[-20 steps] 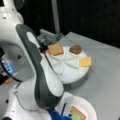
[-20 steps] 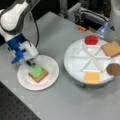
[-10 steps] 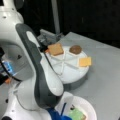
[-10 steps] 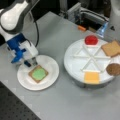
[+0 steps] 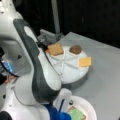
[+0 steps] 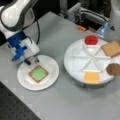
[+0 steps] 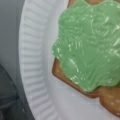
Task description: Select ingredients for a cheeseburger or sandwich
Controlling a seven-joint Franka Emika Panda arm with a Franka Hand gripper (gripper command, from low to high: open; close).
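A: What did a front view show?
B: The gripper point(image 6: 32, 60) hung over the white plate point(image 6: 51, 75)'s rim, fingers wide open and empty, just beside the toast point(image 6: 32, 75) topped with lettuce point(image 6: 39, 74). Tomato point(image 6: 91, 40), cheese point(image 6: 91, 77) and patty point(image 6: 113, 69) lay in the divided tray point(image 6: 75, 60).
A: Another front view?
B: The arm point(image 5: 37, 72) bent steeply downward, hiding its gripper.
A: The wrist view?
B: Lettuce point(image 7: 90, 45) covered toast point(image 7: 62, 73). Lifting straight up seemed wise, to avoid nudging the stack.

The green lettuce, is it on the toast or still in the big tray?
On the toast. The green lettuce lies flat on a toast square on the white plate, beside the gripper, apart from the tray.
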